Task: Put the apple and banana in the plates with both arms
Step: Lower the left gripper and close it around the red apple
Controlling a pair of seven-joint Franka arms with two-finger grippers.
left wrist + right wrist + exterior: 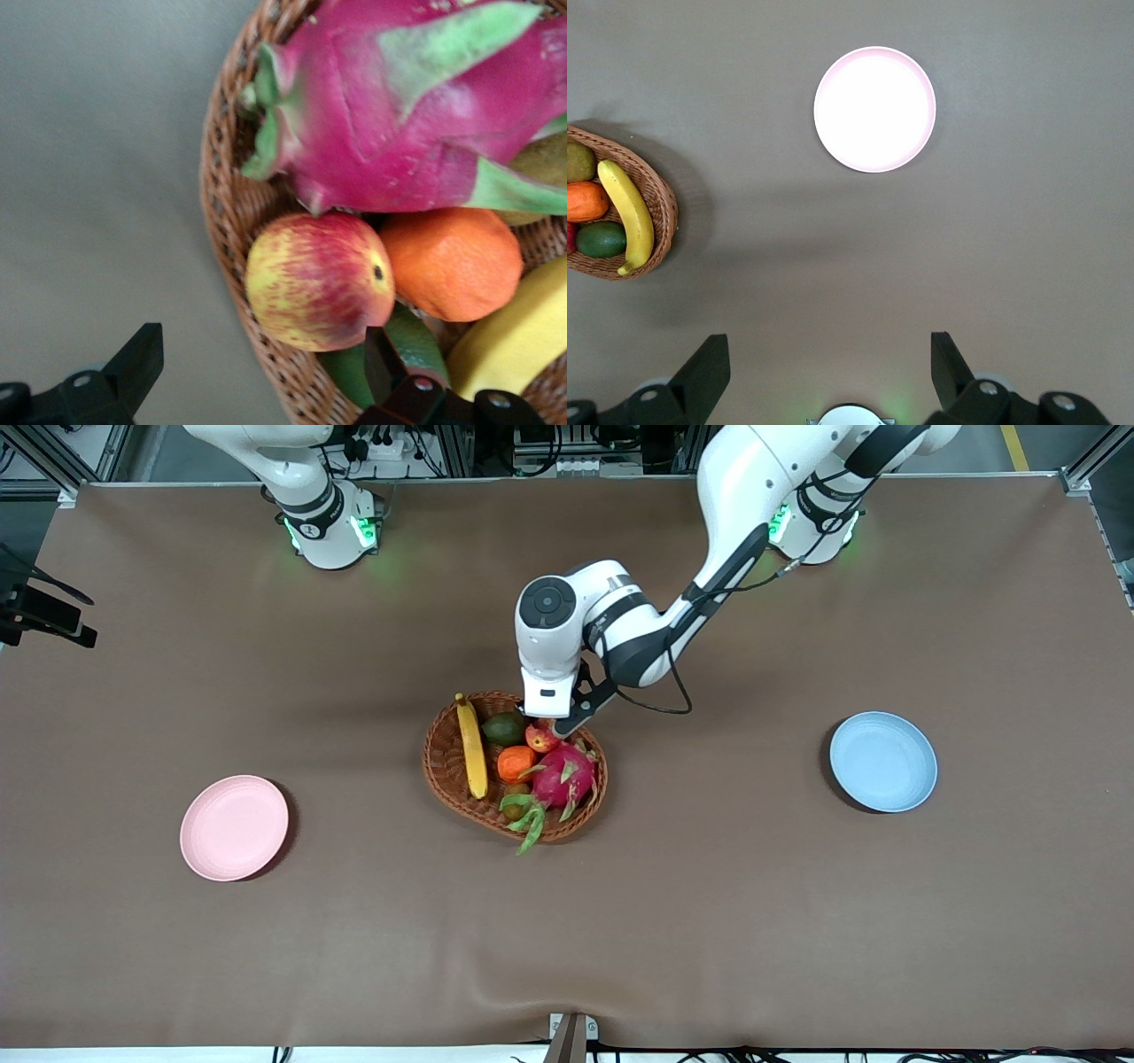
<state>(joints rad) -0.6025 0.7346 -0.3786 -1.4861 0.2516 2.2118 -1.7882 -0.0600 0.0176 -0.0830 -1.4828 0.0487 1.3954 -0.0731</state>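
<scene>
Two fruits to go: the small red-and-yellow apple (319, 279) and the long yellow banana (471, 746) lie in the brown wicker basket (440, 766). Left gripper (266, 376) spread wide just above the apple; right gripper (831, 372) waits open over bare table; pink plate (234, 827) and blue plate (882, 761) bare.
</scene>
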